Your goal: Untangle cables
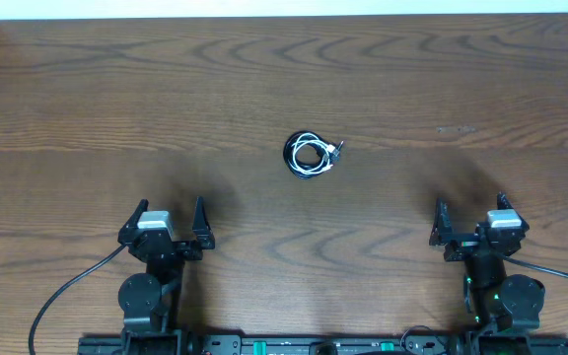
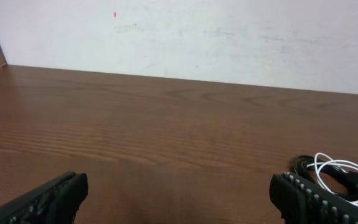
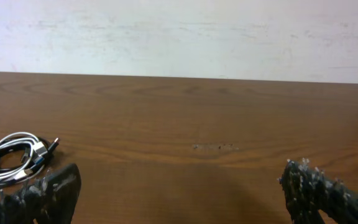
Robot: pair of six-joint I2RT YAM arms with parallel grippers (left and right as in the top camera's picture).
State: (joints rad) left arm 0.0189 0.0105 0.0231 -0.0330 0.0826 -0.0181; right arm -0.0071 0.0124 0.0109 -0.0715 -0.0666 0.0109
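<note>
Cables, white and black, lay coiled in one small bundle well ahead of the left pincer and right pincer, roughly midway between them; both gaped wide, holding nothing. Pinning the coil while drawing out one plug end looked wisest. Beyond, dark wooden table met a pale wall.

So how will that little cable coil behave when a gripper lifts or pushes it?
Probably floppy: the cables are thin cords in loose loops, so lifting one strand would likely let the rest sag. Likely light, given how thin they look. Lying flat on the table, the coil would probably slide or deform when pushed, not roll.
</note>
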